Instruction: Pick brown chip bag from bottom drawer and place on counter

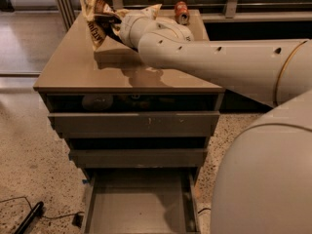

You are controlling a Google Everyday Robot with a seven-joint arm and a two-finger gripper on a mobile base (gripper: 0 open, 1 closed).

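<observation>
**Bag held over the desk's back-left corner, set-down not yet made**

The two-finger pincer (117, 24) at the end of the thick cream-white robot arm (219, 62) is clamped on the crinkly brown chip bag (95, 17), which has cream-yellow edges and a dark brown centre. The bag is crumpled where it meets the wrist. It stands off the smooth, glossy beige-taupe desk (68, 71) with a dark shadow lying under it, so it appears to hang clear of the surface rather than rest on it.

The bag sits to the far side of the pincer, away from the arm that reaches in from the right. Its long axis runs sideways, the top corner leaning back and left. Bare desk lies directly below, so the coming move looks like a straight lowering before letting go. A small orange can (181, 12) stands upright near the back edge, well apart from the bag.

The grey-taupe bottom drawer (139, 209), a shallow flat tray, stands pulled out below with nothing seen in it.

The grip point itself is hidden by the bag's folds and the rounded wrist. The bag's top corner reaches the frame edge. Dim round shapes in the dark slot under the desk top cannot be identified. The arm's large near segment blocks the lower right.
</observation>
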